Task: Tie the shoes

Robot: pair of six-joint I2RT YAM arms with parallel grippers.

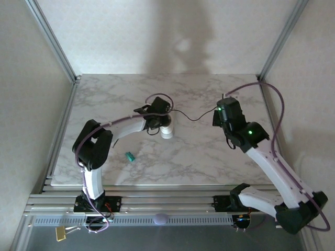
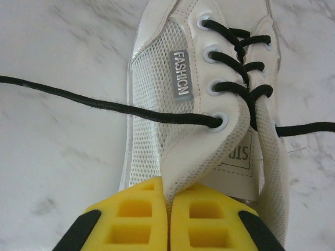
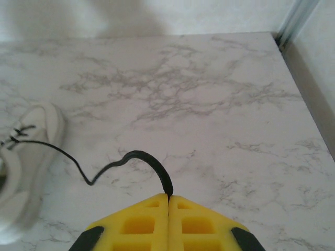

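Marble counter (image 1: 209,157) is carrying the white sneaker (image 2: 157,104) near its middle. The left end effector (image 2: 167,191) is pinching the sneaker's collar, jaws closed tight, probably to steady it. The right end effector (image 3: 168,198) is gripping a black lace (image 3: 138,156) and holding it out sideways, likely for tying.

Arms, left arm (image 1: 94,182) and right arm (image 1: 272,162): white links, black joint housings, lilac cables. Two green lights on right arm, 11 o'clock from its base. Left hand (image 2: 168,189), right hand (image 3: 168,197): yellow, rectangular recesses, black outer corners.
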